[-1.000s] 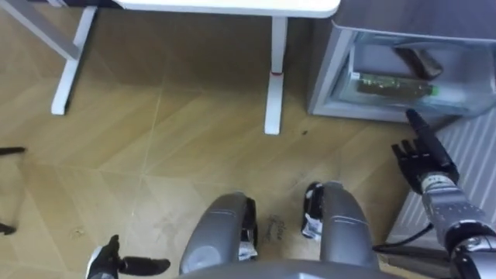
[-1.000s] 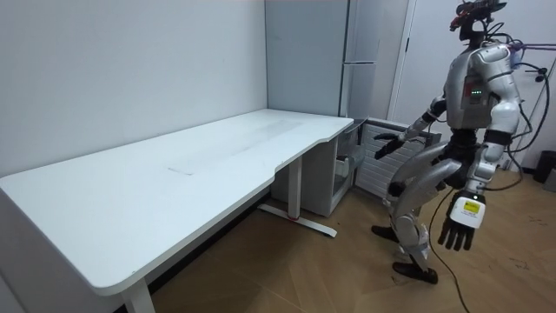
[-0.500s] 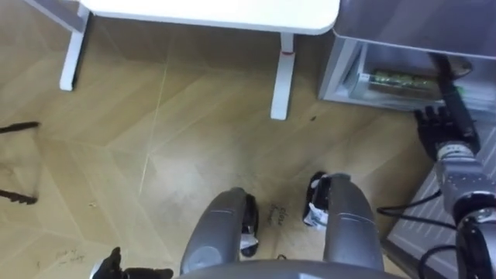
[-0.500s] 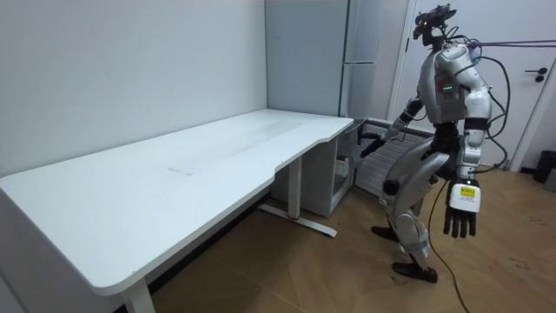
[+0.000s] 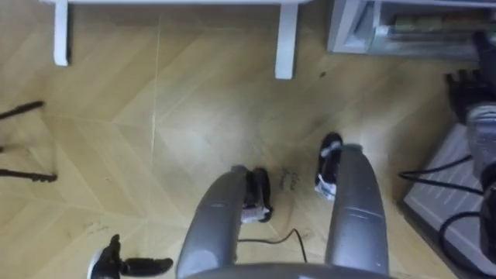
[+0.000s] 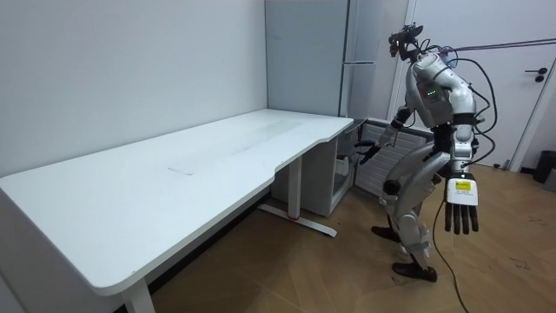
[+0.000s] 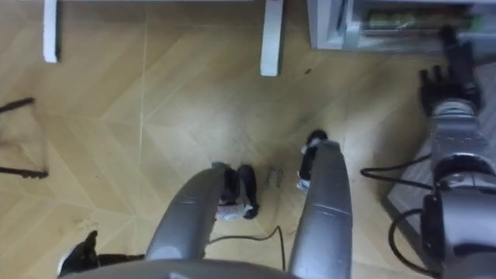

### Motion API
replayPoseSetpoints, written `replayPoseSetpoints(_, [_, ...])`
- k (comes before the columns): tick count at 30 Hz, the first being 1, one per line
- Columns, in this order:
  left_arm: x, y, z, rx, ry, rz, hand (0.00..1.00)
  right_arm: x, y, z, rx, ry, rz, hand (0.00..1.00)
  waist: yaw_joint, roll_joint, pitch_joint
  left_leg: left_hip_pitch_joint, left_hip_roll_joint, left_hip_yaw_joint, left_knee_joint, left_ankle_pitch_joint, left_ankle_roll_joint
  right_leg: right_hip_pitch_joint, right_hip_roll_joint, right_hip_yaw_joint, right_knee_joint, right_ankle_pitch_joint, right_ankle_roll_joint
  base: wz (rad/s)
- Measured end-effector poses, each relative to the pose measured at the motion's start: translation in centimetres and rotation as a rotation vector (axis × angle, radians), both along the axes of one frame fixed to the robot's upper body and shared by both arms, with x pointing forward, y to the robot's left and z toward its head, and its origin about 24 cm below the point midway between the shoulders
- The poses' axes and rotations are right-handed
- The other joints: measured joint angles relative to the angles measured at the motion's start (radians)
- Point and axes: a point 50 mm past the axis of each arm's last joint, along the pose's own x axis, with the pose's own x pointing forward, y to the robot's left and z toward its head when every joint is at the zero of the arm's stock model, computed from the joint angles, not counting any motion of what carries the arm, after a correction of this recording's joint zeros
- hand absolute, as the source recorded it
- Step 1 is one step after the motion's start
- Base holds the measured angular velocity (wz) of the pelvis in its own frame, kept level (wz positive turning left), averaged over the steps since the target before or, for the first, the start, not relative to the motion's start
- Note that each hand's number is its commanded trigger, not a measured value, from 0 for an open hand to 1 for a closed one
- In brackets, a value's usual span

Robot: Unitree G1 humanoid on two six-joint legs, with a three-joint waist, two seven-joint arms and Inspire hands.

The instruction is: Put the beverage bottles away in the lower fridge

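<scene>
Right hand (image 7: 446, 81) extended toward fridge (image 7: 333, 27), left hand (image 6: 461, 196) hanging, fingers straight

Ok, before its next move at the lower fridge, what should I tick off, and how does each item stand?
1. Lower fridge open: ok, its inside shows in front of the robot.
2. Drink in a hand: not ok. The right hand is raised by the fridge with straight fingers and holds nothing. The left hand hangs open at the robot's side.
3. Right hand apart from the fridge: cannot tell whether it touches.
4. Room on the fridge shelf: cannot tell. A greenish row lies there, too blurred to name.
5. Stance: ok, it stands bent forward at the fridge, beside the white table.
</scene>
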Motion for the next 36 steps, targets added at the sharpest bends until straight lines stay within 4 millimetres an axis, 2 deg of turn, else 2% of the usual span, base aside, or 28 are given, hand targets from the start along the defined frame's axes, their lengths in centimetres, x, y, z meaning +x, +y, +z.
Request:
replayPoseSetpoints(2, [0.1, -0.1, 0.0, 0.001, 0.002, -0.013, 0.00, 0.9, 0.1, 1.1, -0.009, -0.039, -0.002, 0.00, 0.001, 0.000, -0.0008, -0.022, 0.002, -0.001, 0.005, 0.006, -0.005, -0.018, -0.007, -0.008, 0.009, -0.003, -0.006, 0.22])
replayPoseSetpoints(4, [0.4, -0.1, 0.1, -0.001, -0.001, -0.030, 0.00, 1.6, 0.0, 2.4, -0.023, -0.082, -0.008, 0.00, 0.002, 0.000, -0.0009, -0.046, 0.007, -0.008, 0.014, 0.015, -0.015, -0.033, -0.021, -0.030, 0.024, -0.010, -0.026, 0.36])
replayPoseSetpoints(5, [0.5, -0.2, 0.2, 0.000, -0.002, -0.040, 0.00, 1.8, -0.1, 2.7, -0.029, -0.091, -0.006, 0.00, 0.002, -0.001, -0.0013, -0.051, 0.008, -0.010, 0.015, 0.017, -0.018, -0.036, -0.024, -0.035, 0.028, -0.012, -0.029, 0.33])
replayPoseSetpoints(11, [1.1, -0.2, 0.5, 0.001, -0.026, -0.073, 0.00, 2.5, 0.6, 3.4, -0.031, -0.091, 0.017, 0.00, -0.006, -0.013, -0.0022, -0.077, 0.028, -0.010, 0.008, 0.040, -0.039, -0.053, -0.023, -0.057, 0.021, -0.010, -0.046, 0.09])
replayPoseSetpoints(14, [1.4, 0.4, 0.9, 0.023, -0.044, -0.082, 0.00, 3.1, 1.5, 3.8, -0.051, -0.070, 0.056, 0.00, -0.015, -0.028, -0.0041, -0.074, 0.032, -0.009, -0.010, 0.053, -0.042, -0.051, -0.017, -0.059, 0.005, 0.002, -0.057, 0.00])
replayPoseSetpoints(15, [1.4, 0.7, 1.0, 0.032, -0.044, -0.085, 0.00, 3.5, 2.1, 4.1, -0.055, -0.071, 0.077, 0.00, -0.023, -0.033, -0.0042, -0.075, 0.044, -0.004, -0.010, 0.057, -0.047, -0.049, -0.016, -0.067, -0.001, 0.006, -0.063, 0.00])
replayPoseSetpoints(18, [1.3, 1.1, 1.1, 0.051, -0.042, -0.088, 0.00, 4.6, 4.0, 5.4, -0.082, -0.104, 0.157, 0.00, -0.039, -0.042, -0.0061, -0.075, 0.059, 0.001, -0.006, 0.064, -0.050, -0.044, -0.017, -0.082, -0.012, 0.017, -0.073, -0.10])
replayPoseSetpoints(19, [1.3, 1.1, 1.1, 0.054, -0.040, -0.095, 0.00, 5.1, 4.9, 6.5, -0.098, -0.136, 0.200, 0.00, -0.045, -0.042, -0.0059, -0.076, 0.058, 0.001, -0.003, 0.067, -0.050, -0.042, -0.027, -0.093, -0.012, 0.019, -0.074, -0.10])
replayPoseSetpoints(21, [1.6, 1.2, 1.3, 0.067, -0.052, -0.098, 0.00, 5.2, 4.9, 6.7, -0.095, -0.119, 0.189, 0.00, -0.045, -0.042, -0.0061, -0.077, 0.058, 0.001, -0.003, 0.074, -0.048, -0.040, -0.038, -0.102, -0.010, 0.020, -0.074, 0.13])
replayPoseSetpoints(25, [1.7, 1.3, 1.6, 0.073, -0.055, -0.103, 0.00, 5.4, 5.4, 7.7, -0.090, -0.098, 0.177, 0.00, -0.045, -0.042, -0.0067, -0.083, 0.062, 0.001, -0.002, 0.075, -0.049, -0.041, -0.039, -0.103, -0.011, 0.023, -0.074, 0.11])
replayPoseSetpoints(27, [1.8, 1.4, 1.7, 0.075, -0.056, -0.105, 0.00, 5.4, 5.5, 7.6, -0.095, -0.096, 0.179, 0.00, -0.045, -0.041, -0.0071, -0.084, 0.065, 0.000, 0.000, 0.076, -0.049, -0.041, -0.039, -0.107, -0.011, 0.027, -0.066, 0.00])
replayPoseSetpoints(30, [1.7, 1.5, 1.7, 0.081, -0.050, -0.117, 0.00, 5.4, 5.7, 7.2, -0.115, -0.076, 0.182, 0.00, -0.027, -0.039, -0.0081, -0.086, 0.097, 0.007, 0.024, 0.076, -0.050, -0.033, -0.024, -0.123, -0.009, 0.028, -0.062, -0.12])
replayPoseSetpoints(33, [1.6, 1.4, 1.6, 0.064, -0.038, -0.128, 0.00, 5.2, 5.4, 6.3, -0.137, -0.050, 0.195, 0.00, -0.020, -0.039, -0.0081, -0.071, 0.105, -0.005, 0.030, 0.076, -0.051, -0.007, -0.014, -0.132, -0.010, 0.020, -0.050, -0.03])
replayPoseSetpoints(36, [1.7, 1.4, 1.6, 0.049, -0.031, -0.137, 0.00, 4.4, 4.2, 4.7, -0.148, -0.021, 0.200, 0.00, -0.010, -0.040, -0.0078, -0.041, 0.109, -0.027, 0.034, 0.073, -0.056, 0.040, -0.012, -0.151, -0.014, 0.012, -0.049, 0.01])
